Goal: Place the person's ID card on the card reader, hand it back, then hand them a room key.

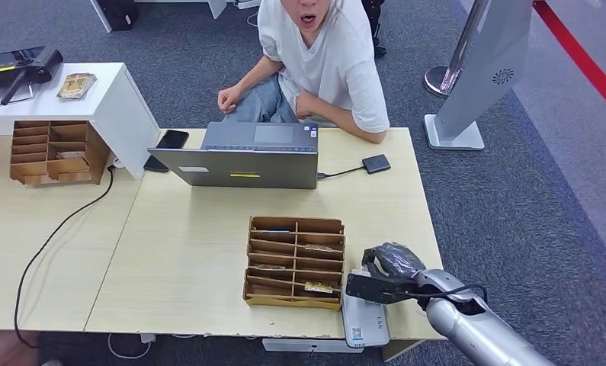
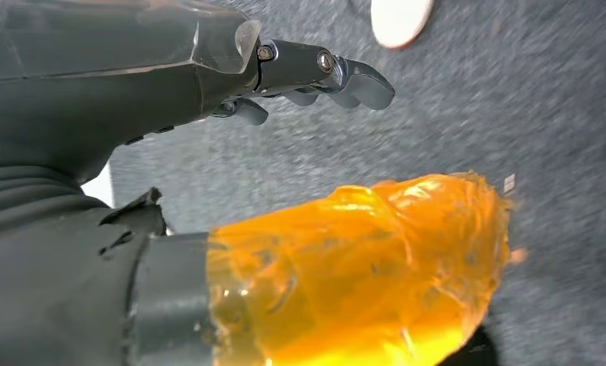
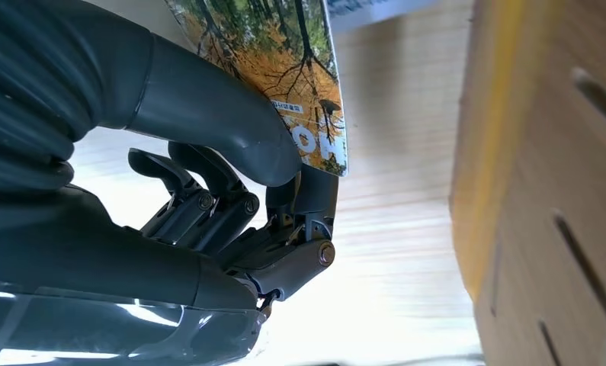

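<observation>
here, one room key card (image 3: 288, 72) pinched in the right hand (image 1: 391, 263) fingers (image 3: 216, 126); left hand (image 2: 208, 76) fingers (image 2: 345, 76) loosely spread, holding nothing

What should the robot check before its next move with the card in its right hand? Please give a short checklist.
1. Grip: the right hand pinches the card between thumb and fingers. Ok.
2. Which card it is, ID or room key: cannot tell; a forest print shows.
3. Path to the person: the laptop stands to its left. Ok for a straight reach.
4. Person's hands ready to receive: both rest near the body. Not ok.
5. Clearance beside the wooden organizer: the hand is close to it. Cannot tell.
6. Left hand holds nothing. Ok.
</observation>
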Robot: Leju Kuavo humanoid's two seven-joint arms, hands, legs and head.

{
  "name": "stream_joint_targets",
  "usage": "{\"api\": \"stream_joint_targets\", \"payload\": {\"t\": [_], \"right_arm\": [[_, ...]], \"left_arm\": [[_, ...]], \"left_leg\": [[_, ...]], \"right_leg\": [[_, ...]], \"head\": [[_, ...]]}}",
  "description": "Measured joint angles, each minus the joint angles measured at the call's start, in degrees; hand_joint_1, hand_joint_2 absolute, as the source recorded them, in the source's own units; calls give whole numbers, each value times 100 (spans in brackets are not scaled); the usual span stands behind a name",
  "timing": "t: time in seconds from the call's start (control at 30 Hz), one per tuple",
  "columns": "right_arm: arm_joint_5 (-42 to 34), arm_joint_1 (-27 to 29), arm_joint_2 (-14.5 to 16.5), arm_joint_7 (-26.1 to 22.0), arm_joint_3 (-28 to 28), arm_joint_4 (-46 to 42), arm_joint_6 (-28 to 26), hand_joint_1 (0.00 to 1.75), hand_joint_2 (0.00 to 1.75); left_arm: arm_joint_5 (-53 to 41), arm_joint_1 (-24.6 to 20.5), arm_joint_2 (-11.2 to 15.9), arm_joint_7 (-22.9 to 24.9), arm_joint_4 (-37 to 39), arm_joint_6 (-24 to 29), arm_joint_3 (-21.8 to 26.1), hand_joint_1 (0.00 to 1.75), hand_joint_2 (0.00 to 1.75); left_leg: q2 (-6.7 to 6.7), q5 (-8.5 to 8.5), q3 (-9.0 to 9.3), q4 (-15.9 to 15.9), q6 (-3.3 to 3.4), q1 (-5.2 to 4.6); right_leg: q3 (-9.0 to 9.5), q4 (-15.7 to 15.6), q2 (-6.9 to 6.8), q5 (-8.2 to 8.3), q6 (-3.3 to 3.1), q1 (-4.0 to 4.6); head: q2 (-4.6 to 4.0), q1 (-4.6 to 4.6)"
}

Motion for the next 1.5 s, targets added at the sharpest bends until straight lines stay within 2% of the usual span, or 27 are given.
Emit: {"api": "stream_joint_targets", "payload": {"t": [0.13, 0.27, 0.4, 0.53, 0.7, 0.9, 1.17, 1.3, 1.43, 1.5], "right_arm": [[165, -61, 233, -181, -186, 155, -220, 175, 175], [575, -87, 672, -300, -505, 380, -948, 175, 175], [732, -109, 1004, -302, -756, 483, -1282, 175, 175], [933, -98, 1194, -318, -958, 497, -1640, 175, 175], [1423, -99, 1327, -242, -1316, 251, -2362, 175, 175], [1881, -116, 1428, -156, -1618, 36, -2734, 175, 175], [3502, -147, 1556, 367, -1985, -206, -3904, 175, 175], [4045, -220, 1612, 546, -2143, -278, -4109, 175, 175], [4284, -257, 1658, 575, -2284, -350, -4146, 175, 175], [4293, -212, 1646, 588, -2354, -446, -4162, 175, 175]], "left_arm": [[-20, 20, -9, 400, 24, -358, -115, 0, 0], [-20, 50, -56, 731, 61, -637, -262, 0, 0], [-17, 82, -96, 804, 74, -697, -361, 0, 0], [1, 91, -105, 806, 95, -709, -427, 0, 0], [12, 94, -103, 810, 120, -731, -520, 0, 0], [14, 93, -101, 828, 122, -739, -617, 0, 0], [3, 79, -99, 897, 122, -736, -786, 0, 0], [-13, 59, -95, 936, 122, -737, -876, 0, 0], [-3, 47, -93, 938, 122, -727, -938, 0, 0], [126, 40, -79, 683, 122, -465, -927, 0, 0]], "left_leg": [[0, 0, 0, 0, 0, 0], [1, 1, -1, 0, -2, 0], [1, 2, -1, 0, -2, 1], [0, 2, -3, 0, -3, 0], [0, 2, -4, 0, -3, 0], [0, 2, -4, 0, -3, 0], [0, 2, -4, 0, -3, 0], [0, 2, -4, 0, -3, 0], [0, 3, -3, 0, -3, 0], [0, 3, 0, 3, -4, 0]], "right_leg": [[0, 0, 0, 0, 0, 0], [-3, 1, 2, 0, 0, 0], [-7, 1, 3, -1, -1, 0], [-8, 1, 2, -1, -1, 0], [-7, 1, 3, 0, -1, 0], [-8, 1, 1, 0, -1, 0], [-9, 1, 2, 0, -1, 0], [-8, 1, 2, 0, -1, 0], [-8, 1, 2, 0, -1, 0], [-13, 0, 3, 0, -1, 0]], "head": [[0, 0], [0, -1], [0, 0], [0, -1], [0, 0], [0, 0], [0, 0], [0, 0], [0, 1], [0, 1]]}}
